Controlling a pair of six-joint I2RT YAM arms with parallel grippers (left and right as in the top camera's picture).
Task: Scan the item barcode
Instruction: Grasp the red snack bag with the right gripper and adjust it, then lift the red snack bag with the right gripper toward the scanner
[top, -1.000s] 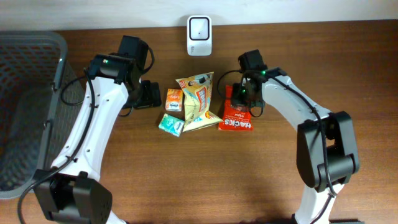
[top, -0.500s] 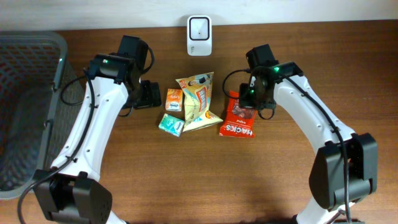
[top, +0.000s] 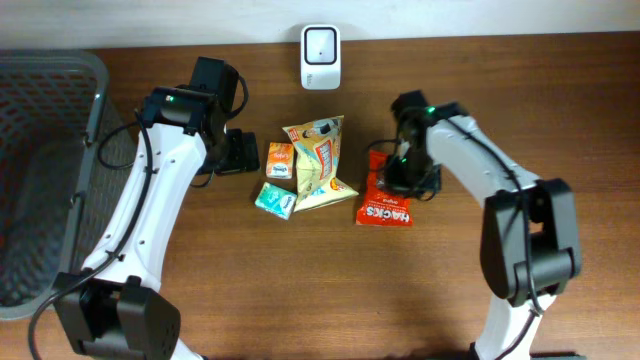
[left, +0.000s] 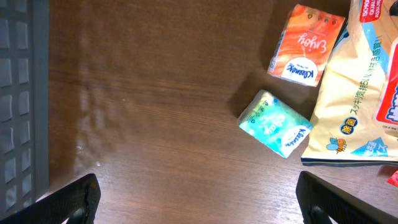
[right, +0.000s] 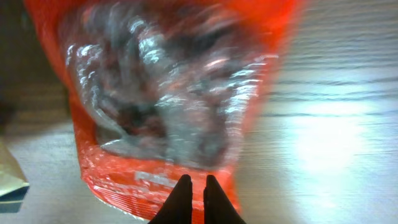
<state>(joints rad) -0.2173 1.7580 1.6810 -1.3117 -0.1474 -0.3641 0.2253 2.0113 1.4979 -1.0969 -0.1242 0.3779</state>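
Red bag (top: 384, 196) shifted slightly, blurred at wrist

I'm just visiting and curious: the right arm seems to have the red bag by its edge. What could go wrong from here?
1. The right pincer seems to pinch only the thin edge of the red bag, so the bag may slip out when lifted.
2. Its shiny, crinkled film could hide the barcode from the white scanner.
3. The yellow bag lies close beside it and might get dragged along.
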